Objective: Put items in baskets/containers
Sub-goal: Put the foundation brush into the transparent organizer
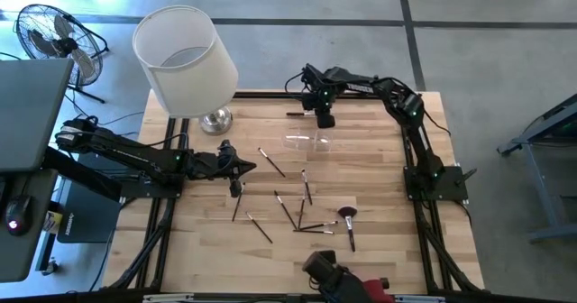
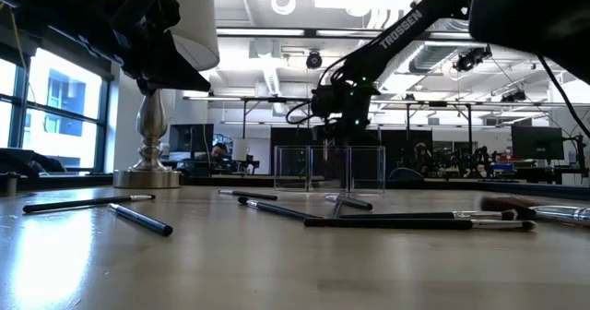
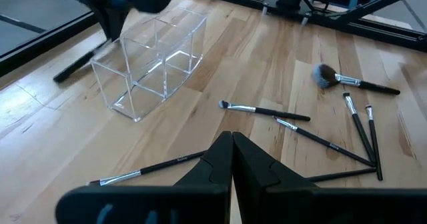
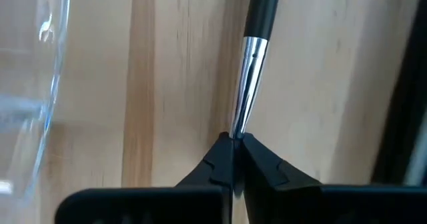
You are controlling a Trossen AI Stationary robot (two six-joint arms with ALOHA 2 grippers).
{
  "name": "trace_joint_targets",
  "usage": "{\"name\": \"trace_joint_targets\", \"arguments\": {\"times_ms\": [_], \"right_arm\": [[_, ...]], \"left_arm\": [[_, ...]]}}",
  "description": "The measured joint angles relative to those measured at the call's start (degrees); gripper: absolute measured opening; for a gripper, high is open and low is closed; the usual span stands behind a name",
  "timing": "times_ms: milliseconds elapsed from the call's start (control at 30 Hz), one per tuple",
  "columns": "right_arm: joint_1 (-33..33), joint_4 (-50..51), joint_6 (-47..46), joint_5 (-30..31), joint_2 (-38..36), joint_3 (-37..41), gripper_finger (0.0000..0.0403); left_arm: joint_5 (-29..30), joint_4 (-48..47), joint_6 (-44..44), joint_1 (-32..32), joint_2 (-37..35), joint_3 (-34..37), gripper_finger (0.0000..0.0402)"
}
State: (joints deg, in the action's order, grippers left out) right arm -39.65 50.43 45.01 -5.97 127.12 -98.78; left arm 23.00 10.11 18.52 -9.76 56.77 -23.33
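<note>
My right gripper (image 1: pixel 325 120) stands at the table's far side, just beyond the clear plastic holder (image 1: pixel 309 142), pointing steeply down and shut on a slim black-handled brush (image 4: pixel 259 11). The holder (image 3: pixel 150 57) rests on its base and shows nothing inside. Several more brushes (image 1: pixel 287 208) lie flat on the wood at the table's middle, among them one with a fluffy reddish-brown head (image 3: pixel 325 75). My left gripper (image 1: pixel 251 166) hovers shut and empty over the table's left part, short of those brushes. My right gripper pinches the narrow end of the brush's silver ferrule (image 4: pixel 241 121) between its two fingertips, coming steeply from above. The black handle runs away from the fingers toward the table's left edge (image 3: pixel 77 64). Whether the handle's far end lies on the wood I cannot tell.
A tall lamp with a big white shade (image 1: pixel 185 59) and a silver foot (image 1: pixel 215 120) stands at the far left corner. Bare wood lies between the holder and the loose brushes. A dark and red object (image 1: pixel 338 280) sits at the near edge.
</note>
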Motion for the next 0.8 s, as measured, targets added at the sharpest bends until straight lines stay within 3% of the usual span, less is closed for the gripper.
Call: {"name": "trace_joint_targets", "arguments": {"times_ms": [400,800], "right_arm": [[-0.21,2.46,-4.16,1.31,-8.47,-0.02,0.0003],[4.16,18.88,-17.17,3.07,-20.99,-0.11,0.0002]], "left_arm": [[-0.02,0.0,0.0,0.0,0.0,0.0,0.0],[0.02,-0.01,-0.2,0.0,0.0,0.0,0.0]]}}
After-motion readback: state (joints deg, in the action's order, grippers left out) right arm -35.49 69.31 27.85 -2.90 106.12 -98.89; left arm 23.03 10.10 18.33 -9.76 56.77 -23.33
